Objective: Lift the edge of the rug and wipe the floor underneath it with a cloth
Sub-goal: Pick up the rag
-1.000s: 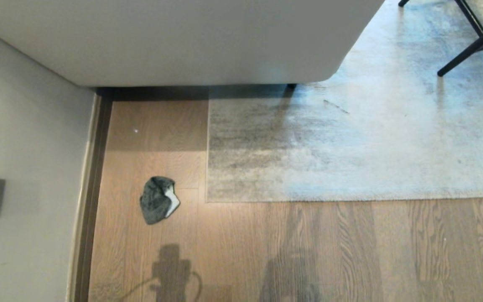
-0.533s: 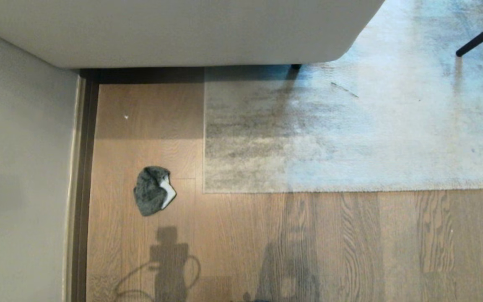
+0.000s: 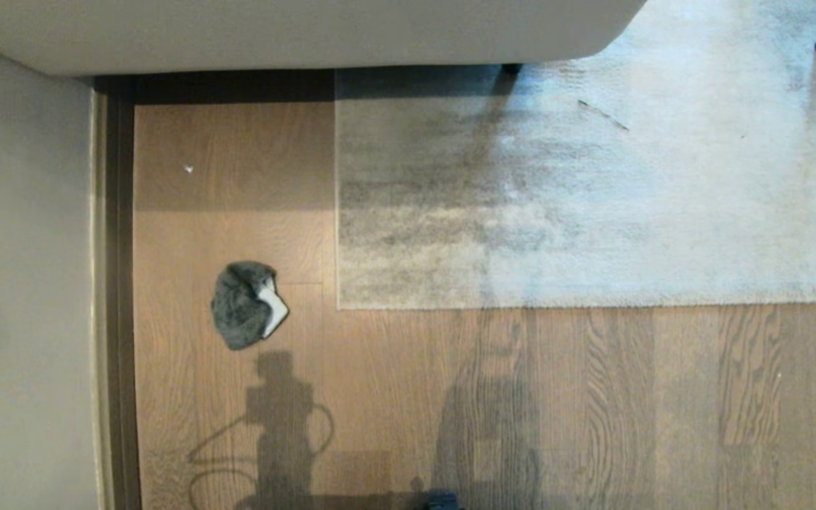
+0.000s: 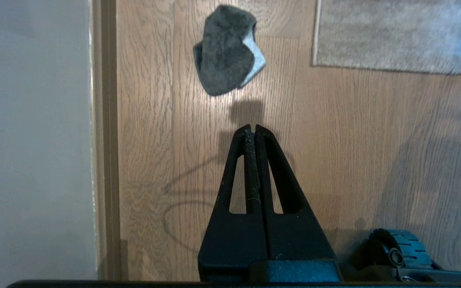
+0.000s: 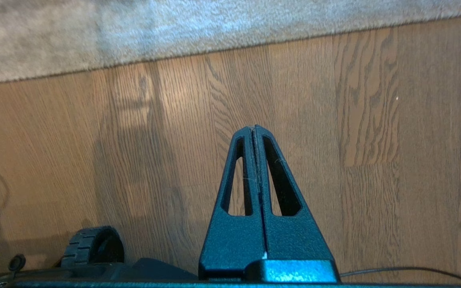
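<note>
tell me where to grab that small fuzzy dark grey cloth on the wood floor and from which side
Probably best to pinch the small fuzzy dark grey cloth at its bunched dark hump, coming straight down from above. It lies crumpled on the brown wood-plank floor with a white flap folded up, clear of the grey-beige rug's corner, so the raised folds offer something to close on.

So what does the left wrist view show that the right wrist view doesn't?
Only the left wrist view shows the cloth lying on the floor, the wall with its baseboard, the rug's corner and the shut left gripper. Only the right wrist view shows the shut right gripper and a long straight rug edge. Both show wood floor, rug and a wheel of the base.
</note>
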Tool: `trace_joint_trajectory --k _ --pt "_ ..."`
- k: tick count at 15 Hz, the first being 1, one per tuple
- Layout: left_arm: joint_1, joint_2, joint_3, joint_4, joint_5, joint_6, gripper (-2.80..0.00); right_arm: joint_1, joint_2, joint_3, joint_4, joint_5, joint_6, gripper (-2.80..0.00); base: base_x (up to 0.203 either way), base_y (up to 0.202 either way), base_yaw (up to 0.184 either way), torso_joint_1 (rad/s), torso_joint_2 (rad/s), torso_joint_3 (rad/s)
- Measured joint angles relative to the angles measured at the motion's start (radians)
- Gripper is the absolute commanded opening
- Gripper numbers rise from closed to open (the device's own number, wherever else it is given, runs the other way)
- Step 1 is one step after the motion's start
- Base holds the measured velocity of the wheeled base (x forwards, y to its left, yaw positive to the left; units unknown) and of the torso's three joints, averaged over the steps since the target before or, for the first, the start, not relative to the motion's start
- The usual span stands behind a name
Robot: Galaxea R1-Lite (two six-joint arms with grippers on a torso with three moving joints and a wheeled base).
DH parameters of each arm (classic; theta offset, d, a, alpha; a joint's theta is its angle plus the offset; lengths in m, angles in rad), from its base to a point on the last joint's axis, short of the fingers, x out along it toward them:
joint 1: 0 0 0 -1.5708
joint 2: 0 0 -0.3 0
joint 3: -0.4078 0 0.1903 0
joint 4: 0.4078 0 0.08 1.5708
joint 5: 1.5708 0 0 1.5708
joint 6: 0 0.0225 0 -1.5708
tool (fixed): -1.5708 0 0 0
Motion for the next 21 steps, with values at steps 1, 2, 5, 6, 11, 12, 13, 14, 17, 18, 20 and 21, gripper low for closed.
trace_joint_trajectory --k 1,2,5,6,11,12,13,14,17,18,20,21 --pt "0.0 0.0 0.0 0.0 0.0 0.0 -2.8 0.0 0.0 0.0 0.0 0.0 0.0 -2.8 0.0 0.0 0.0 -0.002 0.0 -0.198" --pt "0.0 0.0 0.0 0.0 0.0 0.0 -2.8 0.0 0.0 0.0 0.0 0.0 0.0 -2.8 0.0 0.0 0.0 0.003 0.0 -0.197" --pt "0.0 0.0 0.0 0.0 -0.001 0.0 -2.8 0.0 0.0 0.0 -0.001 0.0 0.0 -2.8 0.0 0.0 0.0 -0.002 0.0 -0.198" --pt "0.0 0.0 0.0 0.0 0.0 0.0 -2.8 0.0 0.0 0.0 0.0 0.0 0.0 -2.8 0.0 0.0 0.0 0.007 0.0 -0.195" --pt "0.0 0.0 0.0 0.0 -0.001 -0.001 -2.8 0.0 0.0 0.0 -0.001 0.0 0.0 -2.8 0.0 0.0 0.0 0.003 0.0 -0.198" --pt "0.0 0.0 0.0 0.0 -0.001 -0.001 -2.8 0.0 0.0 0.0 0.0 0.0 0.0 -2.8 0.0 0.0 0.0 0.002 0.0 -0.194" --pt "0.0 0.0 0.0 0.0 -0.001 -0.001 -2.8 0.0 0.0 0.0 -0.001 0.0 0.0 -2.8 0.0 0.0 0.0 0.002 0.01 -0.206" --pt "0.0 0.0 0.0 0.0 -0.001 -0.001 -2.8 0.0 0.0 -0.001 0.0 0.0 0.0 -2.8 0.0 0.0 0.0 0.0 0.0 -0.203" --pt "0.0 0.0 0.0 0.0 -0.001 -0.002 -2.8 0.0 0.0 0.0 0.0 0.0 0.0 -2.8 0.0 0.0 0.0 0.001 0.0 -0.151" --pt "0.0 0.0 0.0 0.0 -0.001 -0.002 -2.8 0.0 0.0 0.0 0.0 0.0 0.0 -2.8 0.0 0.0 0.0 0.003 0.01 -0.052" --pt "0.0 0.0 0.0 0.0 -0.001 -0.001 -2.8 0.0 0.0 0.0 0.0 0.0 0.0 -2.8 0.0 0.0 0.0 0.001 0.0 -0.013" --pt "0.0 0.0 0.0 0.0 0.0 -0.001 -2.8 0.0 0.0 0.0 0.0 0.0 0.0 -2.8 0.0 0.0 0.0 0.0 0.0 0.0"
